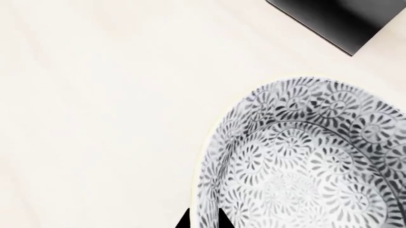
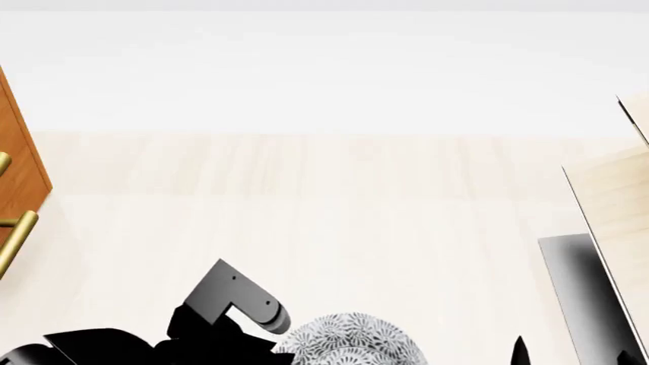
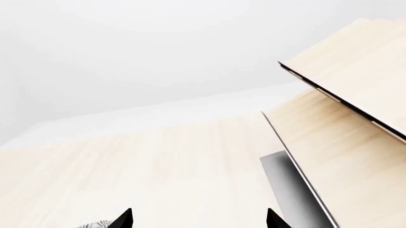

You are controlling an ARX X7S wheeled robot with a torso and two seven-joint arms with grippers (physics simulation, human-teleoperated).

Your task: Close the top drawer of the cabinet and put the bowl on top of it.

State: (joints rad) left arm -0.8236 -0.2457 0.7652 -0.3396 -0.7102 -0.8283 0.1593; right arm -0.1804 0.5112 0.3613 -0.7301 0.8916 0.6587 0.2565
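The white bowl point(image 1: 304, 156) with its fine grey floral pattern fills the lower right of the left wrist view, on the pale wooden surface. My left gripper point(image 1: 203, 221) straddles the bowl's rim, one black fingertip point(image 1: 184, 221) outside the wall and the other inside, closed narrowly on it. In the head view the bowl point(image 2: 350, 344) sits at the bottom edge beside my left arm point(image 2: 233, 308). My right gripper point(image 3: 199, 221) is open wide and holds nothing. The orange-brown cabinet point(image 2: 18, 144) shows only as a sliver at the far left, with brass handles point(image 2: 17, 239). I cannot tell which handle belongs to the top drawer.
A pale plywood structure point(image 2: 613, 205) with a black base point(image 2: 583, 296) stands at the right, close to my right gripper. Its dark base point(image 1: 330, 19) also appears beyond the bowl in the left wrist view. Pale wooden surface point(image 2: 324, 205) stretches between cabinet and plywood.
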